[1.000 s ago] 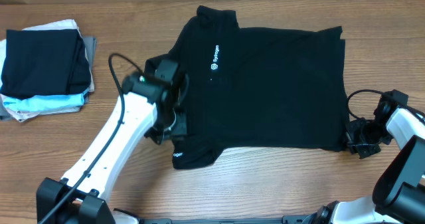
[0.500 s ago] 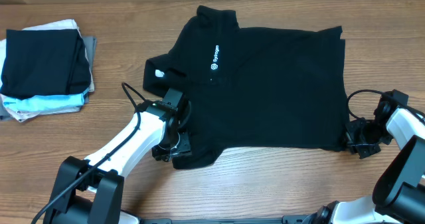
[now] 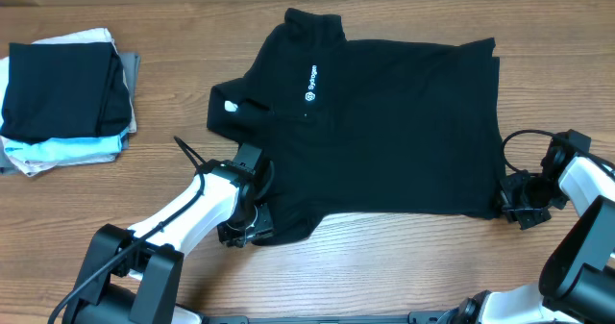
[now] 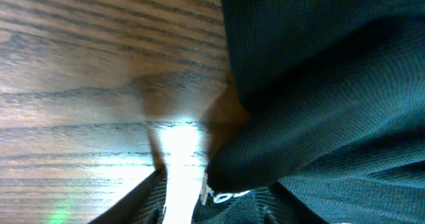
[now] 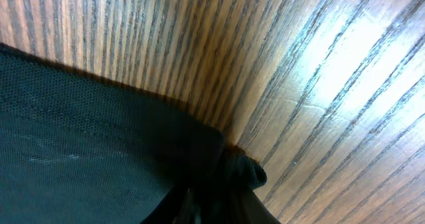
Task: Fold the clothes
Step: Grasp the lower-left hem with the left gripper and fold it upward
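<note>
**Both pincers at the near edge of the shirt, its body lying beyond them**

Well away from the left pincer [image 3: 242,232], on its outer side and farther up the table [image 3: 404,276], sits a stack of folded garments [image 3: 62,93], black on top with pale blue and white below. It has no part in this step.

The left pincer is down at the near sleeve [image 3: 283,220] of the black T-shirt [image 3: 404,132]. Its wrist view shows the sleeve edge curling up just before the fingers, with the white lettering [image 4: 214,196] at the bottom of that view. Whether the fingers are pinching the cloth or merely beside it, I cannot tell.

The shirt lies spread flat between the two pincers. Its long axis appears to run across the table from one pincer to the other, and the chest logo [image 3: 310,84] sits on the side towards the left pincer. Nearly all the cloth lies beyond both pincers, up the table.

The right pincer [image 3: 519,205] is at the near hem corner [image 5: 242,172]. That corner is bunched into a small knot at the fingers, so I judge it to be pinching the corner.

Each arm is nearest its own end of the near edge. A fold would likely carry that edge away from the pincers, over the body.
</note>
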### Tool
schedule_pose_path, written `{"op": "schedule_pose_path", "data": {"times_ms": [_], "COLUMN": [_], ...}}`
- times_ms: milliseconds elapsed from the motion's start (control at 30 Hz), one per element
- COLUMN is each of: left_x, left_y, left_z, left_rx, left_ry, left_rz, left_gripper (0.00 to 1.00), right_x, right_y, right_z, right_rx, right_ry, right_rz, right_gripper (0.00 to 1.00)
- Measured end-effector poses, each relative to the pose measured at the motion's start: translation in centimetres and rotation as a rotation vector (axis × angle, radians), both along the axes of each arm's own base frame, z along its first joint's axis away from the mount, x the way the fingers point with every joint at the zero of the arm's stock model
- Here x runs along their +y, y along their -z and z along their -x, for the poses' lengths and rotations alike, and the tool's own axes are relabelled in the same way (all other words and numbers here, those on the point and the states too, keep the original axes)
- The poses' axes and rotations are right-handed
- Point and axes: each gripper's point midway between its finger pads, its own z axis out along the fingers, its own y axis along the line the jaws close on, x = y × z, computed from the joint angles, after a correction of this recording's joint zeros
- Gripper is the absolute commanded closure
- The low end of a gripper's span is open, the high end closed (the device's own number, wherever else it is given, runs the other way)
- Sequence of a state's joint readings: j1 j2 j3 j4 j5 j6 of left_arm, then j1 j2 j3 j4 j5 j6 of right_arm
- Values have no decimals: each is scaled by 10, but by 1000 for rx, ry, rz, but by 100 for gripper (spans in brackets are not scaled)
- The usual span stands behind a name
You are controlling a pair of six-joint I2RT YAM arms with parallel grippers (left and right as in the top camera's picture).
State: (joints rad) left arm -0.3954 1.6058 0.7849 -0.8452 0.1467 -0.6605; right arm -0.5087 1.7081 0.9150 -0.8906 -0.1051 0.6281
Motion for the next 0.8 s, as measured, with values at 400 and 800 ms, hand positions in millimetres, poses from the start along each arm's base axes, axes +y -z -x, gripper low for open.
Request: {"op": "schedule_pose_path", "data": {"times_ms": [400,800], "left_x": [-1,12], "left_y": [-2,-41], "left_z": [6,26], "left_rx": [26,104], "left_ry": [25,106], "left_rz": [12,-30], "left_gripper": [96,96], "right_x": [0,5], "right_y": [-1,-18], "right_z": [5,24], "right_rx": [20,93], "right_ry": [1,2], "right_rz": [-4,-55], "right_gripper": [96,96]}}
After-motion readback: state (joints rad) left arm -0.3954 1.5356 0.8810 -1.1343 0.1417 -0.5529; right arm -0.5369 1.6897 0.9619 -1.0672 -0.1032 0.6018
